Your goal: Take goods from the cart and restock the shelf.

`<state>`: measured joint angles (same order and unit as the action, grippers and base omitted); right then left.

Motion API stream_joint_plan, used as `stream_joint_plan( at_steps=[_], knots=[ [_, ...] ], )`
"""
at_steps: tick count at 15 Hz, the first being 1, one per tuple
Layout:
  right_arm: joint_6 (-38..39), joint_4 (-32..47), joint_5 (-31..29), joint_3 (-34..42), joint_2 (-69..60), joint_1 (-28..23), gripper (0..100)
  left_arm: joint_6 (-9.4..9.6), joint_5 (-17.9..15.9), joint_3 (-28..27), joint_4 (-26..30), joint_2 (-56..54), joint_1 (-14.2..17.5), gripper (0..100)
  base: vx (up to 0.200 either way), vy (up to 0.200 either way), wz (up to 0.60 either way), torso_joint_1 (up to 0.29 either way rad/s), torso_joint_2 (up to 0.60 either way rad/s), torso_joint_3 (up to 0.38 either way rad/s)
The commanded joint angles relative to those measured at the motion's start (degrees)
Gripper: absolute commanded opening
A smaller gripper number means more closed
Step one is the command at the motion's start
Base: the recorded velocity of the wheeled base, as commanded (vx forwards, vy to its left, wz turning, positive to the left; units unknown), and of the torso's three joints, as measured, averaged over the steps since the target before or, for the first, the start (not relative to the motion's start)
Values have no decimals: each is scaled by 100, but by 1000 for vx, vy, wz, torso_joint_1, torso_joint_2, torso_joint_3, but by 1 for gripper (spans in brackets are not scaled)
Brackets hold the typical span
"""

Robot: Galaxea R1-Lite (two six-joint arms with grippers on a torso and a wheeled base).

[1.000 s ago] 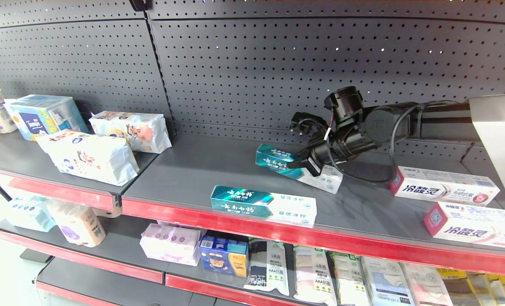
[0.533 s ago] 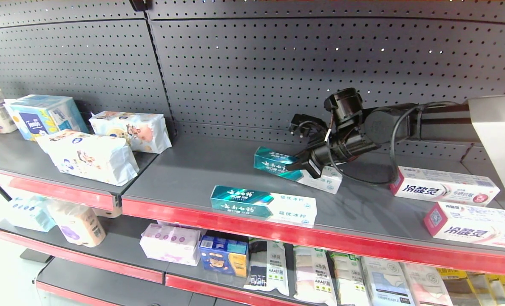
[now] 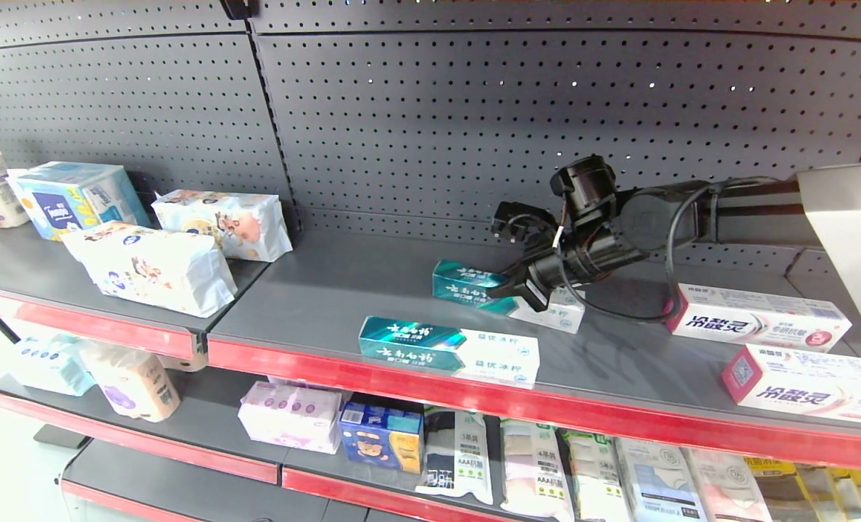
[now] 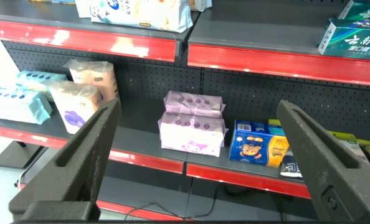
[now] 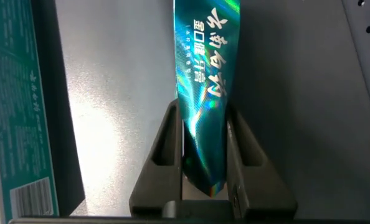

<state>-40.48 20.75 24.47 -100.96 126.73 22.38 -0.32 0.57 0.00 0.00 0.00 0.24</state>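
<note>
**Right gripper clamps a toothpaste box at the shelf, left gripper waits open**

Head view first. The right gripper (image 3: 528,286) is reaching in over the shelf (image 3: 358,283), closed around a teal toothpaste box (image 3: 467,284). It grips near the box's middle, so both ends stick out either side. The box sits low at the shelf board, though I can't tell if it is touching down. In front of the gripper, at the red front lip, a second teal box (image 3: 448,348) faces outward. The held box looks bound for the row behind it, so like goes with like. Off to the gripper's right lie two pink-and-white boxes (image 3: 756,315), and well off to its left are the tissue packs (image 3: 155,264).

Over to the left wrist view. The left gripper (image 4: 197,107) hangs with its jaws spread wide and nothing between them. Beyond it on a lower shelf are purple packs (image 4: 193,121) and a blue carton (image 4: 258,144). My read is that it's parked low and clear so the right arm has room.

Now the right wrist view. The teal toothpaste box (image 5: 207,50) runs straight out from the right gripper (image 5: 200,124), with the fingers (image 5: 166,155) pressed on its broad faces. That hold on the wide sides should stop the slim carton twisting. The second teal box (image 5: 17,112) lies beside it, apart, with bare shelf (image 5: 123,93) between them. The likely next step is opening the jaws, judged from how low the box sits.
</note>
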Motion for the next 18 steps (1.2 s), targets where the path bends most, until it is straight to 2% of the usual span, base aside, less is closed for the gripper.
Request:
stream_joint_plan(
  at_steps=[1, 2, 3, 12, 18],
  knots=[
    [-3, 8, 5, -2, 9, 38, 0, -3, 4, 0, 0, 0, 2, 100, 0, 0, 0, 0, 0, 0],
    [-3, 8, 5, -2, 18, 38, 0, -3, 4, 0, 0, 0, 2, 100, 0, 0, 0, 0, 0, 0],
    [-3, -1, 5, -2, 18, 38, 100, -3, 4, 0, 0, 0, 2, 100, 0, 0, 0, 0, 0, 0],
    [93, -45, -3, -46, -52, -120, 100, -3, 4, 0, 0, 0, 2, 100, 0, 0, 0, 0, 0, 0],
    [489, -45, 23, -38, -184, -419, 100, -3, 4, 0, 0, 0, 2, 100, 0, 0, 0, 0, 0, 0]
  ],
)
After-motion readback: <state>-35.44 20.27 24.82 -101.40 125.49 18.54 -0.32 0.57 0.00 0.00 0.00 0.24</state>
